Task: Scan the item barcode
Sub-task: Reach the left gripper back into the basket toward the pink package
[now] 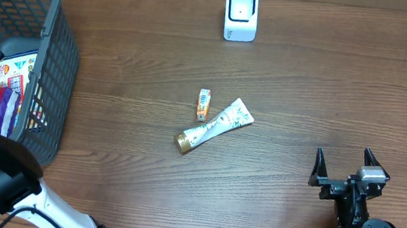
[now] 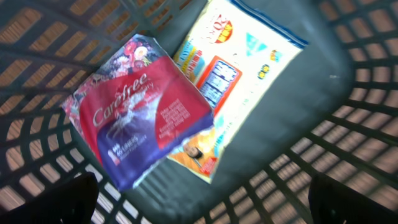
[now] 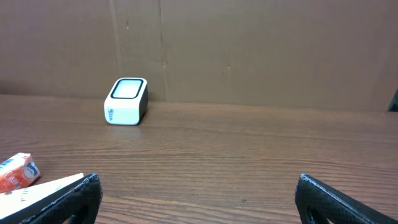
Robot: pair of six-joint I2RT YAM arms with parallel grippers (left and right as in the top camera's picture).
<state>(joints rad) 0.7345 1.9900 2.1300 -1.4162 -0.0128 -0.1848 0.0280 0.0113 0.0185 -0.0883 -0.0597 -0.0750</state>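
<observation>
Our left pincer (image 2: pixel 211 202) gapes empty over the basket (image 2: pixel 348 74). Just below it lies the Carefree pack (image 2: pixel 140 109), overlapping a yellow packet (image 2: pixel 249 68) and seemingly untouched. Our right pincer (image 1: pixel 344 166), also released, rests with the scanner (image 1: pixel 241 14) well ahead of it.

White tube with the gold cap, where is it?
Overhead view: the white tube lies mid-table beside the small orange packet, nearer the robot than the white scanner.
</observation>
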